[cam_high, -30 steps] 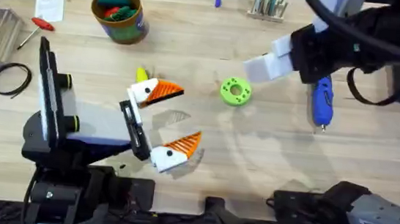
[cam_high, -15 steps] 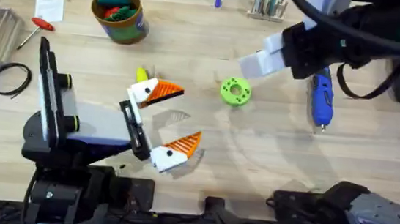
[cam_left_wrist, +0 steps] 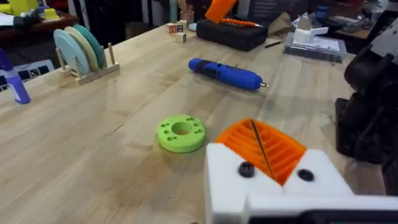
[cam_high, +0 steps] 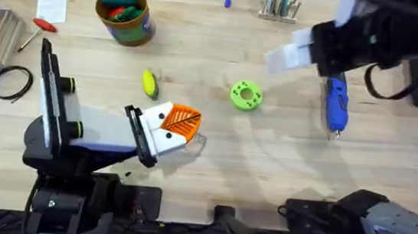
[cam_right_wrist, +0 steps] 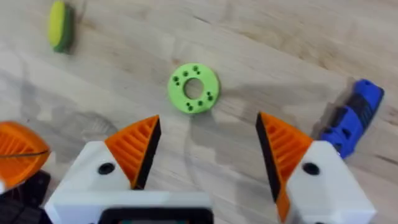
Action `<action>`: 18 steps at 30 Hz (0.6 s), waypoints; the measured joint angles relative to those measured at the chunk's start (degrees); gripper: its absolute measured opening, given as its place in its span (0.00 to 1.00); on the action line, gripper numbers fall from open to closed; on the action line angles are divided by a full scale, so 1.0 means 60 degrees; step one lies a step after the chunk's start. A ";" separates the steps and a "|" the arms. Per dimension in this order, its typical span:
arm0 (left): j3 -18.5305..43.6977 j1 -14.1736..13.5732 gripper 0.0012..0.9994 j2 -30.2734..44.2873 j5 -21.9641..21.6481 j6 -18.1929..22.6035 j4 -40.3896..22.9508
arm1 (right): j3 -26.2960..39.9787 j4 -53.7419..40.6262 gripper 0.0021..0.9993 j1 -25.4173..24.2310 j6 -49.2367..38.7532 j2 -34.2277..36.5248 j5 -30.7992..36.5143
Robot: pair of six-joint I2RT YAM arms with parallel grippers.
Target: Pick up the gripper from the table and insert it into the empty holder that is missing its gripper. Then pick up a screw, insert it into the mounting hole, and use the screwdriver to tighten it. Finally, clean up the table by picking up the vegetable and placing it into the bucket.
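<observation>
Bucket (cam_high: 133, 31) upright on table (cam_high: 266, 161), well left of green disc (cam_high: 246, 95) and farther from the arm bases. Green side, blue label patch, tan-orange rim; red and green toys inside.

Vegetable (cam_high: 149, 83) flat on the wood, left of the disc at about the same depth, well apart from it. Yellow body, 1 green end. Clear of both claws, nothing touching it.

Left gripper (cam_high: 181, 123) low over the table, left of the disc and nearer the bases, between vegetable and disc in sideways position. 2 orange ribbed pads pressed together, just a thin dark seam between them in the left wrist view; nothing seen pinched. Disc just left of the fingertips in that view, not touching.

Disc flat on the table, centre hole plus a ring of small holes, untouched.

Right gripper (cam_high: 285, 57) raised above the table, right of the disc and beyond it. Fingers spread wide, nothing between them; in the right wrist view the disc ahead of the gap, apart from both pads.

Screwdriver (cam_high: 336, 102) flat on the table, right of the disc and well apart from it. Blue body, thin metal bit toward the bases, far end under the right arm. Not gripped.
</observation>
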 joint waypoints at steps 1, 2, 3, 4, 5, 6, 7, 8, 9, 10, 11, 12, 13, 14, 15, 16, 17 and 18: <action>0.0000 0.0000 0.01 -0.0003 0.0000 -0.0001 -0.0001 | 0.0000 -0.0043 0.93 -0.0221 0.0075 -0.0004 0.0000; 0.0000 0.0000 0.01 -0.0002 0.0000 -0.0002 0.0000 | 0.0000 -0.0122 0.93 -0.0441 0.0129 -0.0004 0.0002; 0.0000 0.0000 0.01 -0.0004 0.0000 -0.0004 0.0000 | 0.0000 -0.0206 0.93 -0.0662 0.0174 0.0000 0.0004; 0.0000 0.0000 0.01 0.0000 0.0000 -0.0001 -0.0004 | -0.0001 -0.0305 0.93 -0.0925 0.0223 -0.0001 0.0003; 0.0000 0.0000 0.01 0.0000 0.0000 -0.0002 0.0000 | -0.0018 -0.0377 0.93 -0.1180 0.0254 -0.0002 0.0004; 0.0000 0.0000 0.01 0.0000 0.0000 -0.0004 -0.0001 | -0.0058 -0.0420 0.93 -0.1445 0.0280 -0.0001 0.0004; 0.0000 0.0000 0.01 -0.0003 0.0000 0.0000 -0.0003 | -0.0119 -0.0434 0.93 -0.1687 0.0289 -0.0004 0.0003; 0.0000 0.0000 0.01 0.0000 0.0000 0.0000 0.0000 | -0.0442 -0.0344 0.93 -0.2420 0.0321 -0.0004 0.0007; 0.0000 0.0000 0.01 0.0000 0.0000 -0.0003 -0.0003 | -0.0605 -0.0241 0.93 -0.2679 0.0318 0.0000 0.0007; 0.0000 0.0000 0.01 -0.0002 0.0000 -0.0002 -0.0002 | -0.0764 -0.0125 0.93 -0.2917 0.0316 -0.0002 0.0011; 0.0000 0.0000 0.01 0.0000 0.0000 -0.0003 -0.0004 | -0.0939 -0.0002 0.94 -0.3155 0.0314 0.0000 0.0011; 0.0000 0.0000 0.01 0.0000 0.0000 -0.0003 0.0000 | -0.1094 0.0112 0.97 -0.3363 0.0313 0.0000 0.0026; 0.0000 0.0000 0.01 0.0000 0.0000 -0.0002 -0.0004 | -0.1269 0.0253 0.98 -0.3583 0.0305 0.0000 0.0042; 0.0000 0.0000 0.01 0.0000 0.0000 -0.0003 -0.0003 | -0.1428 0.0363 0.99 -0.3781 0.0307 0.0000 0.0049; 0.0000 0.0000 0.01 -0.0003 0.0000 -0.0004 0.0000 | -0.1550 0.0427 0.99 -0.3956 0.0307 0.0004 0.0066; 0.0000 0.0000 0.01 0.0000 0.0000 -0.0004 0.0000 | -0.1662 0.0497 0.99 -0.4145 0.0305 0.0004 0.0069; 0.0000 0.0000 0.01 0.0000 0.0000 -0.0004 -0.0001 | -0.1734 0.0539 0.99 -0.4339 0.0307 0.0021 0.0069; 0.0000 0.0000 0.01 -0.0003 0.0000 -0.0003 -0.0003 | -0.1766 0.0610 0.99 -0.4528 0.0293 0.0068 0.0069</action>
